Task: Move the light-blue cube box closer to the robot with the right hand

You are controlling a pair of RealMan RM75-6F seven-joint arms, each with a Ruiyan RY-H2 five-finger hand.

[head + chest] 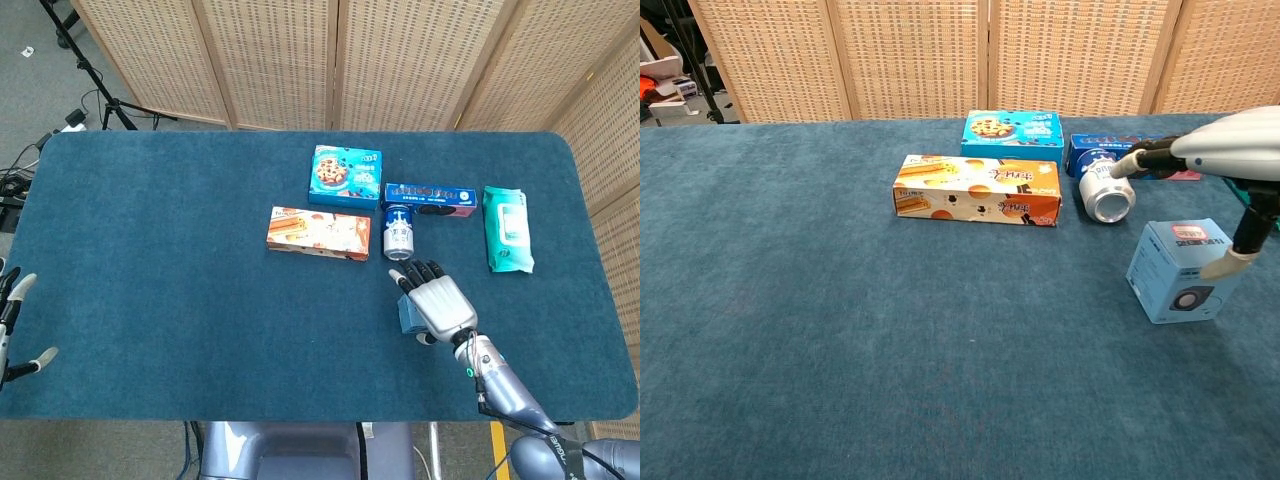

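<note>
The light-blue cube box stands on the blue table cloth, near the front right. In the head view only a sliver of the box shows beneath my right hand. That right hand hovers over the box with fingers stretched out flat toward the can; its thumb tip lies at the box's right edge, and nothing is gripped. My left hand sits at the table's far left edge, fingers apart and empty.
Behind the box lie a silver-blue can on its side, a dark-blue cookie box, an orange biscuit box, a teal cookie box and a green wipes pack. The table's front edge is close.
</note>
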